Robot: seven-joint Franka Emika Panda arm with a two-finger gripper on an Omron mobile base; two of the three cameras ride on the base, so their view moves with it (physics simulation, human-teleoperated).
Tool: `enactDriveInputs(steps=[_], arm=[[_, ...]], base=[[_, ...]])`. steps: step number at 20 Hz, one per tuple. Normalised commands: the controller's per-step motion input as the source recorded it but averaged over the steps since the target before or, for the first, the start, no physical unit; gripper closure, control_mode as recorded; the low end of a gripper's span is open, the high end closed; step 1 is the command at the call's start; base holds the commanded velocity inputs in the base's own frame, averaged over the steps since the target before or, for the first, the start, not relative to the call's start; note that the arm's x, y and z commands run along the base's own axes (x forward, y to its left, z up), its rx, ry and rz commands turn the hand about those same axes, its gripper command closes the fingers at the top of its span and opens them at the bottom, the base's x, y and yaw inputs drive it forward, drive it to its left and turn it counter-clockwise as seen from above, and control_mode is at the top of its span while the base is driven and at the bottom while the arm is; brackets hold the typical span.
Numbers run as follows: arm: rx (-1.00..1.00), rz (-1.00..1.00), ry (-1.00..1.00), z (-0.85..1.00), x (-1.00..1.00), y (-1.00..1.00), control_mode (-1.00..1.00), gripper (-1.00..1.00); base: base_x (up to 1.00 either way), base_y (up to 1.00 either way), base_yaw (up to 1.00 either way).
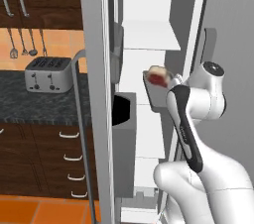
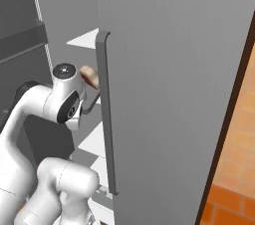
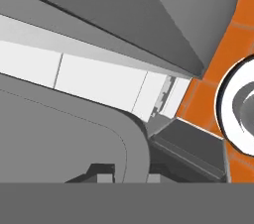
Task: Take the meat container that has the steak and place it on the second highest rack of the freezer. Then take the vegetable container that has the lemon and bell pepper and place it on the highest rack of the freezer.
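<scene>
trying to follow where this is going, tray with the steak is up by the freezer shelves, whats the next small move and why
Probably ease the tray further into the freezer and lower it onto a shelf. In the left base view it hangs in the air with the steak on it, in front of the white shelves and below the upper shelf, resting on none. The gripper is clamped on it, so go slowly.

A silver toaster [image 1: 48, 73] stands on the dark counter [image 1: 34, 104], far left of the claw, above dark wooden drawers [image 1: 54, 161]; the floor [image 2: 234, 169] is orange tile.
</scene>
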Motion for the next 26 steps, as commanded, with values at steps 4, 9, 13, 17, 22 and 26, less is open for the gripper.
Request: enactDriveInputs(steps=[4, 9, 13, 17, 22, 26], arm=[[-0.01, -0.06, 0.01, 0.0, 0.7, -0.03, -1.0, 1.0], [-0.03, -0.12, 0.0, -0.47, 0.14, 0.0, -1.0, 1.0], [-0.01, -0.08, 0.0, -0.2, 0.47, 0.0, -1.0, 1.0], [0.0, -0.03, 0.0, -0.15, 0.6, 0.0, -1.0, 1.0], [0.0, -0.01, 0.0, -0.05, 0.65, -0.01, -1.0, 1.0], [0.0, 0.0, 0.06, -0.28, 0.19, -0.03, -1.0, 1.0]], base=[[0.0, 0.0, 0.0], [0.0, 0.0, 0.0], [0.0, 0.0, 0.0], [0.0, 0.0, 0.0], [0.0, 0.0, 0.0], [0.0, 0.0, 0.0]])
